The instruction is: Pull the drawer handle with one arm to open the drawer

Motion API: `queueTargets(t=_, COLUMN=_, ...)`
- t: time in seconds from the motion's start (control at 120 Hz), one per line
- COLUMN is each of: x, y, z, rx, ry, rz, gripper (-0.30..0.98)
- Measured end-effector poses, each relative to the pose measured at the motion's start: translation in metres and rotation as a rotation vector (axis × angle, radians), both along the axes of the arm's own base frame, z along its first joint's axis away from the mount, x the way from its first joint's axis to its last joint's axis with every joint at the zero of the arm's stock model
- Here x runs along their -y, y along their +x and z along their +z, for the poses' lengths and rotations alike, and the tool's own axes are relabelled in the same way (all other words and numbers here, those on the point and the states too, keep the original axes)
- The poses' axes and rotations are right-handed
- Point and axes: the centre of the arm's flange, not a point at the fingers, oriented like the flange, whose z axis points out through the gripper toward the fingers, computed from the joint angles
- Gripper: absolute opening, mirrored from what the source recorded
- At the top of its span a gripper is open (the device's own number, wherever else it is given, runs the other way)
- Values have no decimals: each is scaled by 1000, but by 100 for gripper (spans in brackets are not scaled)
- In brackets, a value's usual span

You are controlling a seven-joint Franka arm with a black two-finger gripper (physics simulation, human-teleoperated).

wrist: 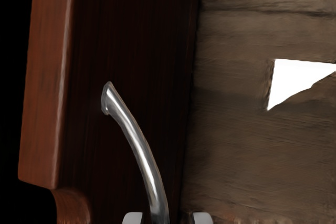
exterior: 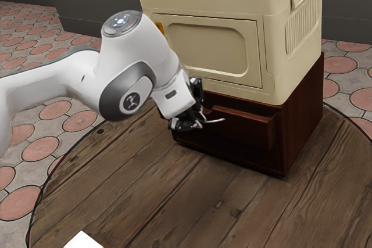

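Exterior view, and I judge the curved metal handle (exterior: pixel 216 121) stiff, smooth, perhaps slippery, unlikely to break. It sits on the drawer (exterior: pixel 251 132) at the front of the cabinet (exterior: pixel 303 108), with that drawer standing partly out from it. My gripper (exterior: pixel 201 116) is in front of the cabinet, fingers apart: in the wrist view the bar runs between them with a gap on either side. I would clamp it near mid-bow, away from the mounts, then draw straight out from the cabinet; the drawer should slide with modest drag. I count one handle, one protruding drawer, one cabinet, one cream unit (exterior: pixel 274 56) atop it, one round wooden table (exterior: pixel 174 201) beneath it, and one white piece (exterior: pixel 83 241) well apart from it.
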Motion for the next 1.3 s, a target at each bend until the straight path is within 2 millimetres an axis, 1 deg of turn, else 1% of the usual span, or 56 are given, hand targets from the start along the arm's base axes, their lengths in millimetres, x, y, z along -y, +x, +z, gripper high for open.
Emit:
queueTargets(t=0.158, x=1, y=-14, z=-4, rx=-9, ry=1, rz=-1, gripper=4)
queueTargets(t=0.358, x=1, y=-36, z=-3, rx=-7, ry=-1, rz=1, gripper=4)
queueTargets(t=0.625, x=2, y=-60, z=-4, rx=-8, ry=-6, rz=4, gripper=4)
queueTargets(t=0.85, x=12, y=-84, z=-5, rx=-9, ry=-2, rz=-5, gripper=3)
queueTargets(t=0.942, x=12, y=-95, z=-5, rx=-7, ry=0, rz=-4, gripper=3)
queueTargets(t=1.3, x=12, y=-122, z=-5, rx=-3, ry=3, rz=9, gripper=3)
